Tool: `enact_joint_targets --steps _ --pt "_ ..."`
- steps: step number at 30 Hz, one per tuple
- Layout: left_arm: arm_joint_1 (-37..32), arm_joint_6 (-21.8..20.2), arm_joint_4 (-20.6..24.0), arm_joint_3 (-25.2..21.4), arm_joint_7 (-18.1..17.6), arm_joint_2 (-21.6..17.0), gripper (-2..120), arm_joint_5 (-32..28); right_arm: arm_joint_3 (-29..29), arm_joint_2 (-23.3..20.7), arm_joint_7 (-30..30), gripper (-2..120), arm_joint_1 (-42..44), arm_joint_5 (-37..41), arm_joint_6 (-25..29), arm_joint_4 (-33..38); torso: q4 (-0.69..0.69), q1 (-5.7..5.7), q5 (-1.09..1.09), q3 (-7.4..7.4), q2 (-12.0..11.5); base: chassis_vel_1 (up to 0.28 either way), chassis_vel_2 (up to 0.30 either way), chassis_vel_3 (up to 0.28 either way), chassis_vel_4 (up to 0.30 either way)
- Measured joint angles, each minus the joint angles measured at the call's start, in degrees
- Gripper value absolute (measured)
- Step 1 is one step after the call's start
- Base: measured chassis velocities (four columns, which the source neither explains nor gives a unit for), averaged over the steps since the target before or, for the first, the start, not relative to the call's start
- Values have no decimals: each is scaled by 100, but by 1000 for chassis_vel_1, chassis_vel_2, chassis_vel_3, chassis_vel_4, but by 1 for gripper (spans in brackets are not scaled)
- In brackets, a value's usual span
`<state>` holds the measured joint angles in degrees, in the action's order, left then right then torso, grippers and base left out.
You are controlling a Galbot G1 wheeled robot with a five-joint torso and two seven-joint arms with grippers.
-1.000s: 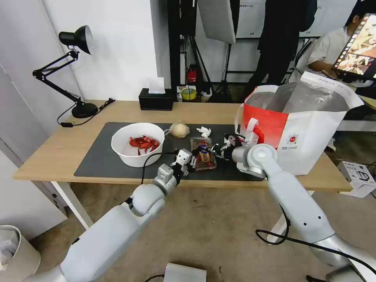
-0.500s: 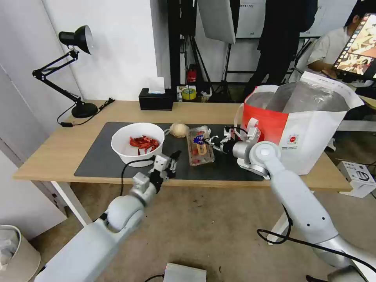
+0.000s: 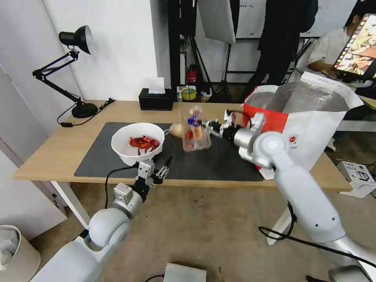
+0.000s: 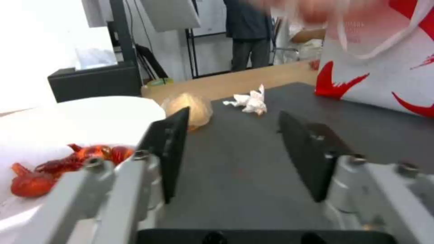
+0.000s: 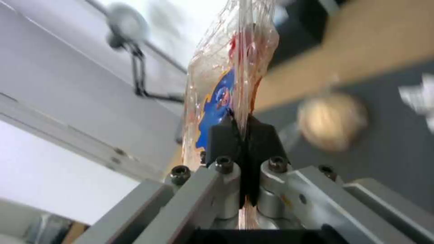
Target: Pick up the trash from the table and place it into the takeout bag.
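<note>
Right hand: raised above the dark grey mat, pads pinched tight on one edge of the clear clamshell tray; the tray hangs off the worktop, tilted nearly on edge, red bits and a blue label visible through the plastic, between the white bowl and the takeout bag. Left hand: low at the near edge of the worktop, just in front of the bowl, fingers spread wide with nothing between them. White round bowl: upright on the left part of the mat, red scraps inside. Small clear bag with beige lump: on the mat behind and right of the bowl, partly hidden by the lifted tray. Crumpled white tissue: on the mat, near the clear bag, apart from it. Takeout bag: white and red, standing open at the right end of the worktop, silver lining showing, a white strap handle on its near side. Black tissue box: at the back edge of the worktop. Black desk lamp: at the far left corner
</note>
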<state>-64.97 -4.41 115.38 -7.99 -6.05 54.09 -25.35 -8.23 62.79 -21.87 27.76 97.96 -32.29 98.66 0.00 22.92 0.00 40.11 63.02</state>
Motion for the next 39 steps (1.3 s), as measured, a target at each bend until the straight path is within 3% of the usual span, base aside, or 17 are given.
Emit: enact_joint_targets --steps 3,5,6,8,13,14,17,18,22,24,29,39 --pt "9 59 20 -16 -19 -28 73 -101 -187 -131 -237 0 -247 297 90 144 -1 0 0 0 0 0 0 0 0" --pt "-13 140 23 -51 -51 -59 86 -172 -445 -312 -526 0 -450 602 199 251 0 0 0 0 0 0 0 0 0" --pt "-13 140 23 -51 -51 -59 86 -172 -445 -312 -526 0 -450 602 199 251 0 0 0 0 0 0 0 0 0" --pt "-17 152 41 -65 -64 -79 96 -210 -662 -594 -626 0 -535 728 282 280 1 0 0 0 0 0 0 0 0" --pt "-24 153 120 -67 -65 -151 100 -275 -1157 -1396 -633 0 -502 829 414 279 -2 0 3 0 0 0 0 0 0" --pt "-24 153 120 -67 -65 -151 100 -275 -1157 -1396 -633 0 -502 829 414 279 -2 0 3 0 0 0 0 0 0" --pt "-63 153 129 -67 -47 -179 100 -275 -1487 -2024 -409 0 -406 819 511 196 -2 0 3 0 1 0 0 0 0" --pt "-63 153 129 -67 -47 -179 100 -275 -1487 -2024 -409 0 -406 819 511 196 -2 0 3 0 1 0 0 0 0" --pt "-49 153 109 -7 -44 -111 100 -256 -1699 -2478 -72 0 -281 625 538 21 -2 -1 0 -1 1 0 0 0 0" --pt "-42 153 108 37 -37 -32 100 -232 -1757 -2674 383 0 -45 108 668 -153 -1 -1 0 -1 1 0 0 0 0" --pt "-65 153 198 63 -33 -10 100 -224 -1988 -2693 1031 0 676 -850 1029 -424 -1 0 1 -1 0 0 0 0 0" --pt "-56 148 336 80 -33 -94 100 -230 -2288 -2508 1165 0 1486 -1179 1209 -164 0 0 1 0 0 0 0 0 0"
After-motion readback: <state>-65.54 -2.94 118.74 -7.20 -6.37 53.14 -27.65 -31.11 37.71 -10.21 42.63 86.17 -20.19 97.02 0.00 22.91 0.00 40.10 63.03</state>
